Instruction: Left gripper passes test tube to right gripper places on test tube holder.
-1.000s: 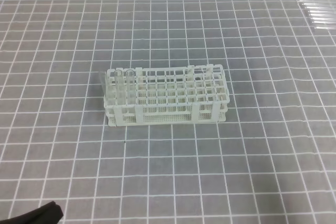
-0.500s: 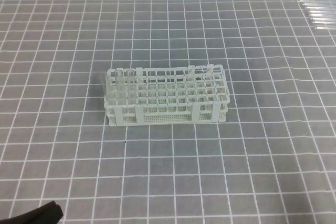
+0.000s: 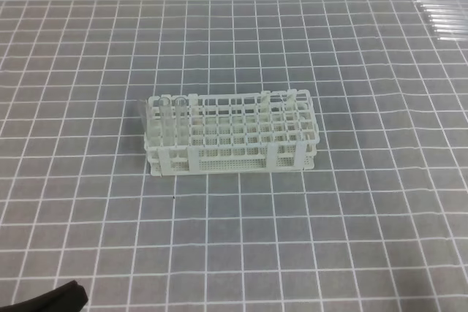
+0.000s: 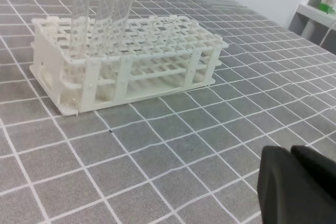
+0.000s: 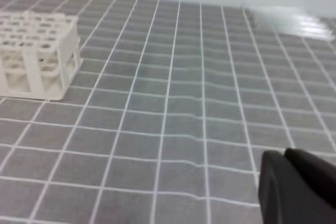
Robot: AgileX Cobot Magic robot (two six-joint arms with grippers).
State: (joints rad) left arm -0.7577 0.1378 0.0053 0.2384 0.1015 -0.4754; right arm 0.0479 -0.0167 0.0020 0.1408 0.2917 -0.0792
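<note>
- High view: the white test tube holder stands mid-worktop with a few tubes upright at its left end. The tray of spare tubes lies far back right. Only a dark corner of the left hand shows, closed and empty. Nothing differs from the earlier frames.
- Left wrist view: the left hand sits low, well apart from the holder. No pickup seems begun.
- Right wrist view: the right hand is closed, holding nothing. Next, I judge, the left hand must open and reach a tube.
</note>
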